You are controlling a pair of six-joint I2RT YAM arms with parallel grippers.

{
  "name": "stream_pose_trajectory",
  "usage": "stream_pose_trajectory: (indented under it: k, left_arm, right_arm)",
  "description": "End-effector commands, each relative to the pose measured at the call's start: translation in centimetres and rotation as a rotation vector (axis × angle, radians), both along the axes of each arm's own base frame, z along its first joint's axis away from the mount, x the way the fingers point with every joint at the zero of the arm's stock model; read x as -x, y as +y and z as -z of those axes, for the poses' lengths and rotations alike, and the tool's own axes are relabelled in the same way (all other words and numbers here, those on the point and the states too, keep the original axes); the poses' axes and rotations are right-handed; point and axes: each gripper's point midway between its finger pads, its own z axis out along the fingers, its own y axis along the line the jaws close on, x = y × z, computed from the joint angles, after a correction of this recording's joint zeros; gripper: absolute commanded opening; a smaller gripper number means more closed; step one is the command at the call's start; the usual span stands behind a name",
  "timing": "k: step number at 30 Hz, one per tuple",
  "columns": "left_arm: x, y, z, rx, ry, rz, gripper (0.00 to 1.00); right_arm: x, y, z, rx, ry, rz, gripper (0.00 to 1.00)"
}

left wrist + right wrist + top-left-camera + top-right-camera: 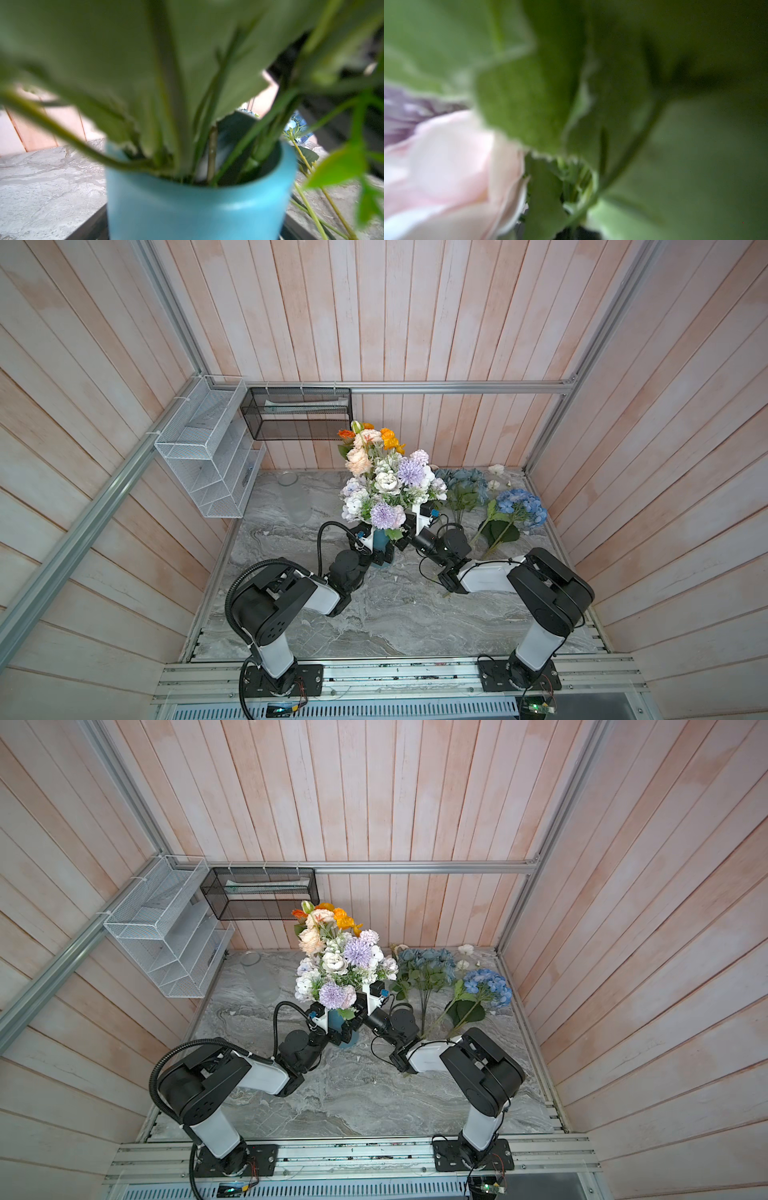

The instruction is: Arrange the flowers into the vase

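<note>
The flowers [386,481] are gathered in a full bunch in the middle of both top views, with orange and peach heads at its upper end and lavender and white heads below. Their stems are set in the blue vase [379,538], which is stood upright on the marble table [395,614] just under the bunch. In the left wrist view the vase [197,207] is shown in the lower middle of the frame, with green stems rising out of its mouth.

The left gripper [377,556] is placed at the vase from the lower left. Its jaws are held wide on both sides of the vase, but whether the vase is pressed by them cannot be told. The right gripper [405,533] is found at the right side of the vase, mostly hidden under the lowest heads. Its jaws are pressed together. Whether a stem is pinched cannot be told, as only blurred leaves and a pale pink bloom [446,166] are shown in the right wrist view.

To the right of the bunch, a dusty blue hydrangea [461,481] and a bright blue hydrangea [521,506] are laid flat on the table. A clear glass vase [295,497] is seen to the left, well apart. A white wire basket [199,456] and a black mesh basket [299,414] are hung in the upper left.
</note>
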Motion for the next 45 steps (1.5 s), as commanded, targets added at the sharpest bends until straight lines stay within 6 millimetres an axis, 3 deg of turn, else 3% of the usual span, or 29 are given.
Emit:
stream_pose_trajectory:
  k: [1, 8, 12, 18, 29, 31, 37, 45]
  left_arm:
    - [-0.4, -0.3, -2.2, 0.039, -0.087, 0.001, 0.95]
    - [-0.5, -0.5, -2.2, 0.033, -0.114, 0.003, 0.75]
    - [-0.4, -0.4, -1.8, 0.023, -0.114, 0.005, 0.68]
    - [-0.2, -0.3, -1.4, 0.019, -0.105, 0.009, 0.66]
    - [-0.4, -0.4, -1.6, 0.008, -0.101, 0.007, 0.65]
    - [-0.5, -0.4, -1.6, 0.009, -0.101, 0.006, 0.64]
    - [-0.5, -0.4, -1.7, 0.007, -0.1, 0.007, 0.64]
    - [-0.5, -0.6, -1.8, 0.01, -0.098, 0.014, 0.64]
  right_arm:
    - [0.7, 0.3, 0.0, 0.016, 0.024, -0.046, 0.0]
    - [0.5, 0.2, 0.3, 0.062, 0.053, -0.045, 0.01]
    - [0.4, -0.4, 0.0, 0.062, 0.062, -0.042, 0.15]
    - [0.5, -1.4, -2.2, 0.064, 0.032, -0.067, 0.33]
    - [1.2, -3.8, -3.8, 0.084, 0.007, -0.036, 0.4]
    - [1.2, -4.0, -3.9, 0.086, 0.002, -0.034, 0.35]
    - [0.5, -3.2, -2.7, 0.119, 0.003, -0.042, 0.04]
    - [0.2, -2.0, -0.3, 0.201, 0.012, -0.051, 0.0]
